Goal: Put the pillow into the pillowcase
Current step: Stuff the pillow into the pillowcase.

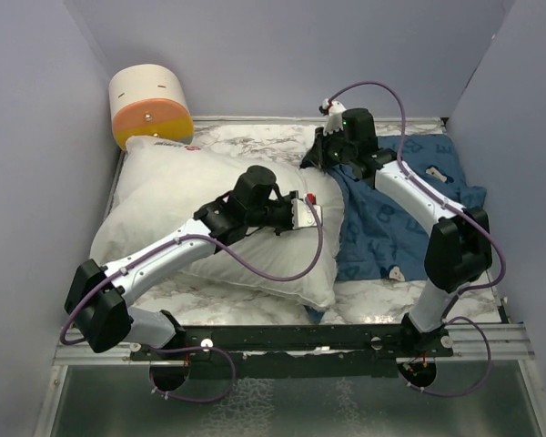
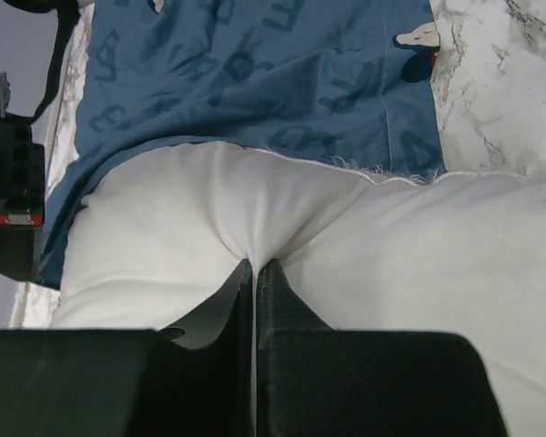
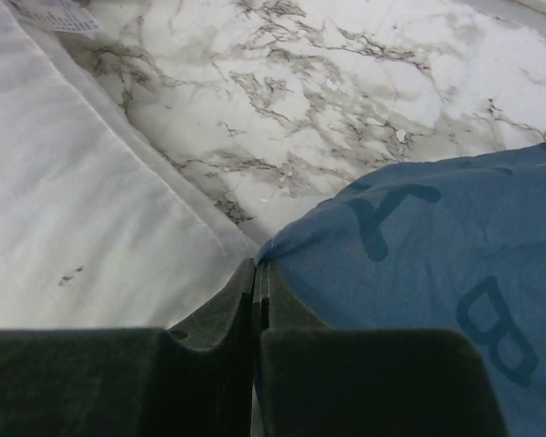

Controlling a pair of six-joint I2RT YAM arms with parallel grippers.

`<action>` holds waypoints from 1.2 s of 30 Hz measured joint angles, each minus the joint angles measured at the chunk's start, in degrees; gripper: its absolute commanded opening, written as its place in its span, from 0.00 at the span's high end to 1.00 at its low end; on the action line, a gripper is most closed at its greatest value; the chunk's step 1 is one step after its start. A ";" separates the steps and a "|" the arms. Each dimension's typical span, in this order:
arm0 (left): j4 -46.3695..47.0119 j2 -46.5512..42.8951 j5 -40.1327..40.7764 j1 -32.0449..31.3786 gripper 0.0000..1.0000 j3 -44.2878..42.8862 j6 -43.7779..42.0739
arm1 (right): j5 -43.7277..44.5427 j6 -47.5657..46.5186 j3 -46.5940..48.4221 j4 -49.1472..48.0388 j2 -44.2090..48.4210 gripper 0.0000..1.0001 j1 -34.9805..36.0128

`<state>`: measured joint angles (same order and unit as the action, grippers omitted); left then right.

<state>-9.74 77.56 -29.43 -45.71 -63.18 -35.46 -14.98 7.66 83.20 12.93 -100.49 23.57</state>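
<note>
The plump white pillow point(image 1: 187, 205) lies on the left half of the marble table, its right end overlapping the dark blue lettered pillowcase point(image 1: 391, 223), which is spread flat on the right. My left gripper point(image 1: 315, 215) is at the pillow's right end, shut on a pinch of the white fabric point(image 2: 255, 238). Past that pinch, the pillowcase point(image 2: 255, 82) lies just beyond the pillow's edge. My right gripper point(image 1: 313, 160) is at the pillowcase's far left corner, shut on the blue fabric edge point(image 3: 275, 246). The pillow point(image 3: 73, 228) lies right beside it.
A white and orange cylinder point(image 1: 149, 106) stands at the back left corner, touching the pillow. Grey walls close in the table on three sides. Bare marble point(image 3: 300, 100) shows behind the pillow. A metal rail point(image 1: 346, 339) runs along the near edge.
</note>
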 measured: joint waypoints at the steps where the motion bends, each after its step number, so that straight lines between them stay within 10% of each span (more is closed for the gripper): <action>1: 0.35 0.02 0.50 -0.57 1.00 0.00 -0.61 | -0.11 -0.02 0.02 0.33 0.04 0.99 0.42; 20: 25.20 4.81 20.17 2.54 1.00 8.33 -6.62 | 3.19 -0.28 -0.44 1.40 5.53 0.99 5.03; 25: 33.68 8.79 22.49 2.84 0.99 10.75 -6.21 | 3.41 0.24 -0.46 1.60 1.51 0.69 5.01; 29: 36.28 9.75 22.75 3.82 0.53 10.91 -3.63 | 3.34 0.90 -1.77 0.48 2.58 0.36 5.03; 36: 32.39 7.69 26.03 6.60 0.29 8.70 6.97 | 1.79 3.67 -17.84 -4.15 21.88 0.27 3.80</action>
<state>22.65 85.25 -3.40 -39.11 -54.48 -28.49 -13.19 11.33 65.36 8.78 -78.61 27.38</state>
